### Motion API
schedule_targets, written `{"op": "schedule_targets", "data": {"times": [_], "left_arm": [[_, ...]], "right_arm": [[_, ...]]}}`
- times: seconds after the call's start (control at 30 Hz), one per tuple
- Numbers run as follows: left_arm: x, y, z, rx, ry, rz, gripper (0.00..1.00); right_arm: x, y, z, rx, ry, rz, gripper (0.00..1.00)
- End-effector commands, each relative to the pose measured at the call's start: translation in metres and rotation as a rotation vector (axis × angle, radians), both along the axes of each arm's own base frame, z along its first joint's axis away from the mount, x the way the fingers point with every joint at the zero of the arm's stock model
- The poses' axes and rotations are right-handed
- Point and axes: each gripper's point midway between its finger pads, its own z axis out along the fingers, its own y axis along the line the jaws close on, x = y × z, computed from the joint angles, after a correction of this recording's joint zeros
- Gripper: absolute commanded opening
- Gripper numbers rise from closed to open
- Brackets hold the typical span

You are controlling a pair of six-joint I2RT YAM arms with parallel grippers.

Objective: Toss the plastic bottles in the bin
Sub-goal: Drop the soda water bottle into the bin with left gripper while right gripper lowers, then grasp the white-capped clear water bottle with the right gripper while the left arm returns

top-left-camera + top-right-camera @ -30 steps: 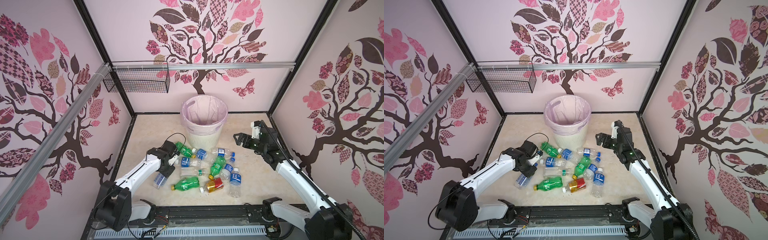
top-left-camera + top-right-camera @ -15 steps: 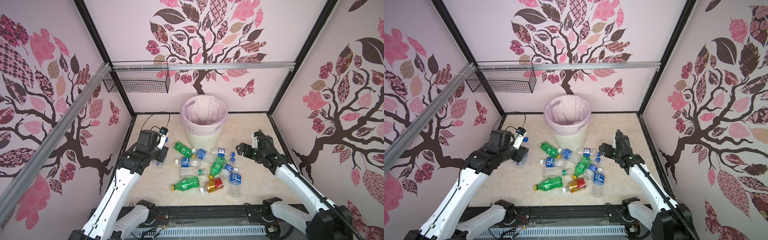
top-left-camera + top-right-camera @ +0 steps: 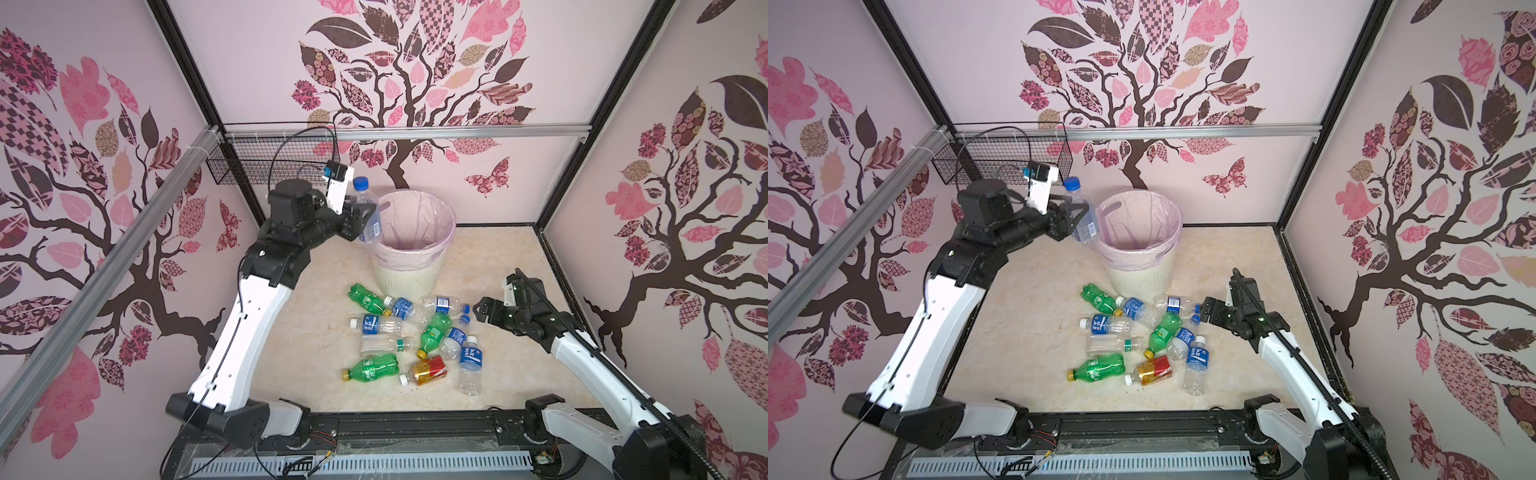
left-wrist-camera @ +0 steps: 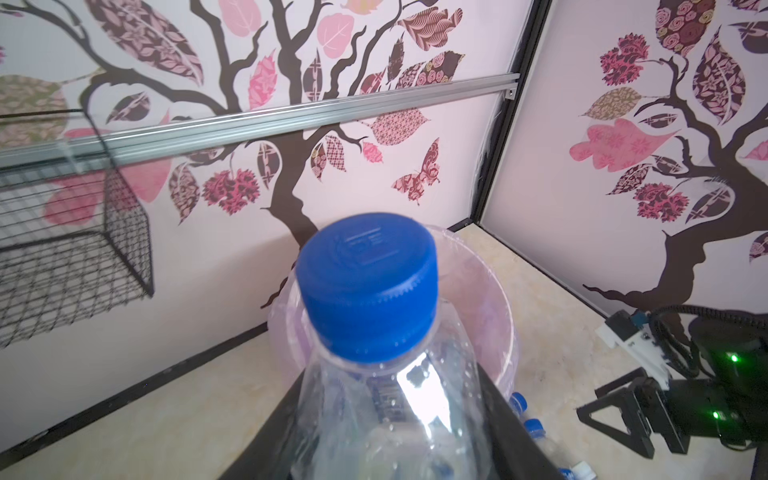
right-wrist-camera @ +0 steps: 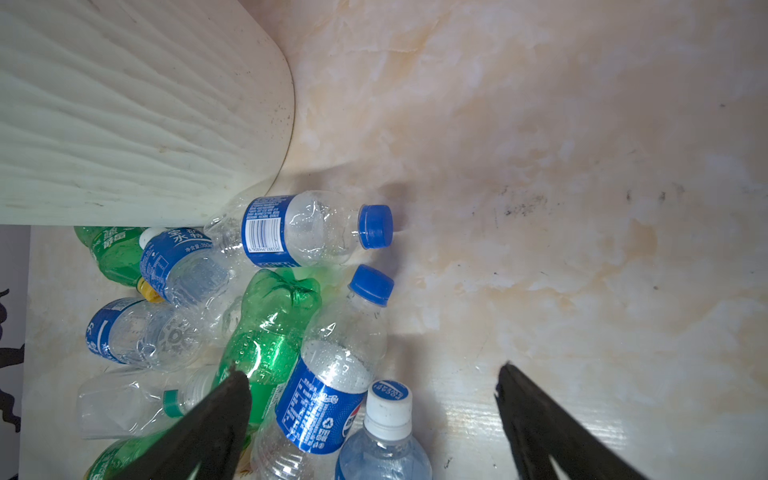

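We carry a clear bottle (image 3: 371, 226) to the bin (image 3: 405, 278), the left end effector (image 3: 360, 214) clamped on it.

In both top views the bottle hangs cap up, with the bin's mouth just beyond and below the left end effector. We judge it should pass further over the opening before release, or it may clip the rim. The right end effector (image 3: 478, 311), jaws apart and empty, has the remaining plastic bottles (image 3: 415, 332) on the bench (image 3: 316, 324) just ahead of it. The left wrist view shows the blue cap (image 4: 368, 286), its embossed mark unreadable to us. In the right wrist view we see a barcode label (image 5: 266, 228), Chinese print on a neighbouring blue label (image 5: 174, 253), and what looks like a Pepsi label (image 5: 320, 415).
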Motion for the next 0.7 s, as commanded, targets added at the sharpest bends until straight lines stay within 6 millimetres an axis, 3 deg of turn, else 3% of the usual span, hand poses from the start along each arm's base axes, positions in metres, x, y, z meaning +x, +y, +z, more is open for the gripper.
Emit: {"op": "schedule_targets", "data": {"times": [0.0,0.07,0.13,0.23,0.33,0.47,0.57,0.67], "left_arm": [[0.041,-0.030,0.019,-0.106,-0.036,-0.068,0.60],[0.063,-0.046,0.005,-0.100,0.009,-0.089,0.76],[0.073,-0.053,-0.009,-0.066,0.047,-0.072,0.79],[0.067,-0.047,-0.015,-0.034,0.042,-0.017,0.83],[0.049,-0.023,-0.013,-0.019,0.026,0.075,0.92],[0.009,0.025,-0.025,0.079,0.047,0.223,0.95],[-0.024,0.063,-0.051,0.152,0.102,0.310,0.95],[-0.059,0.097,-0.086,0.226,0.155,0.387,0.95]], "right_arm": [[-0.009,-0.003,0.010,0.003,0.000,-0.008,0.95],[-0.013,-0.003,0.010,-0.003,0.010,-0.001,0.95],[-0.019,-0.002,0.009,-0.007,0.029,0.018,0.95],[-0.027,0.000,0.006,-0.013,0.049,0.047,0.97],[-0.035,0.005,0.001,-0.019,0.078,0.077,0.97],[-0.049,0.021,-0.008,-0.049,0.141,0.141,0.96],[-0.062,0.034,-0.018,-0.042,0.188,0.175,0.95],[-0.072,0.036,-0.031,-0.026,0.238,0.161,0.93]]}}
